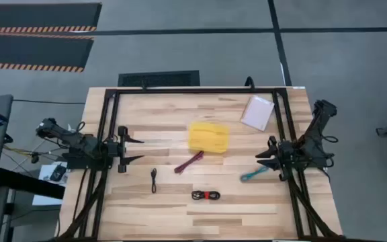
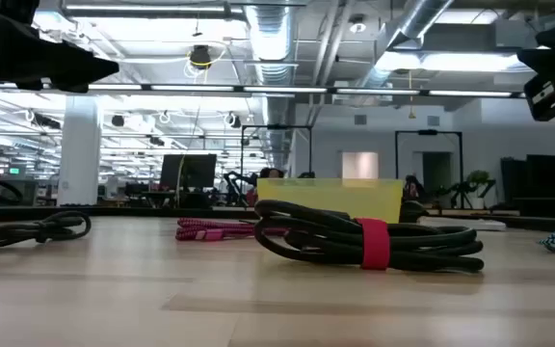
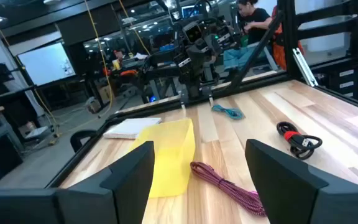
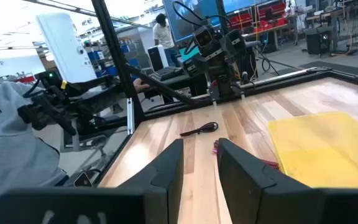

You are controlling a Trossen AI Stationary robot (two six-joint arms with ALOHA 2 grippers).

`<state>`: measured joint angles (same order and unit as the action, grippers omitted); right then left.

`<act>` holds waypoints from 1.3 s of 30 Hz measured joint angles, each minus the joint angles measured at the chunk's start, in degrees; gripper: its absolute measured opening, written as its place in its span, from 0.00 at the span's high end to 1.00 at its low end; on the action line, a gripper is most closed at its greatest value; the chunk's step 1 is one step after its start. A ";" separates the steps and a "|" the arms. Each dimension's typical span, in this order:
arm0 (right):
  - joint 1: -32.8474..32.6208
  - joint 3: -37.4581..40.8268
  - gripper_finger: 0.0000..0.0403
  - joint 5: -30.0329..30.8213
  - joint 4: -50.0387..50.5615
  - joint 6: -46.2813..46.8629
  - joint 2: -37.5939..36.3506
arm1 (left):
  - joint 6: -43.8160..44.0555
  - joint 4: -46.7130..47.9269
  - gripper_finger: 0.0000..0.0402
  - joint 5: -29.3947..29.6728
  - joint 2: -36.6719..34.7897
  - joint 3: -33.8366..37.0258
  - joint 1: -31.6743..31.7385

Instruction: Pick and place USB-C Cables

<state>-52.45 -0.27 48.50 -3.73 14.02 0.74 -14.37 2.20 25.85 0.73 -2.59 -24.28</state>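
four cables lie loose on the table (image 1: 247, 208), none in the tray (image 1: 209, 136): teal cable (image 1: 254, 175) just beside the right gripper (image 1: 266, 156), maroon cable and black cable nearer the left gripper (image 1: 134, 149), tied bundle between the grippers; both grippers stand apart, holding nothing, apparently ready to pick

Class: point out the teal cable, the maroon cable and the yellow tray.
teal cable (image 1: 254, 175), high view, mid-length.
maroon cable (image 1: 189, 162), high view, its middle.
yellow tray (image 1: 209, 136), high view, its floor.
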 joint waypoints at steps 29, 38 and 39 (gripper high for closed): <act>0.00 -0.02 0.70 0.00 0.00 0.00 0.01 | 5.81 -0.02 0.40 0.00 0.01 0.00 0.00; 0.17 -0.02 0.70 0.42 -0.68 -2.96 -0.01 | 5.81 -0.02 0.40 0.00 0.00 0.00 0.00; 0.33 0.00 0.70 1.56 -1.45 -6.27 -0.01 | 5.81 -0.02 0.40 0.00 0.00 0.00 0.00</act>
<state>-52.11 -0.27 50.06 -5.18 7.75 0.73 -8.56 2.17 25.85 0.73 -2.59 -24.27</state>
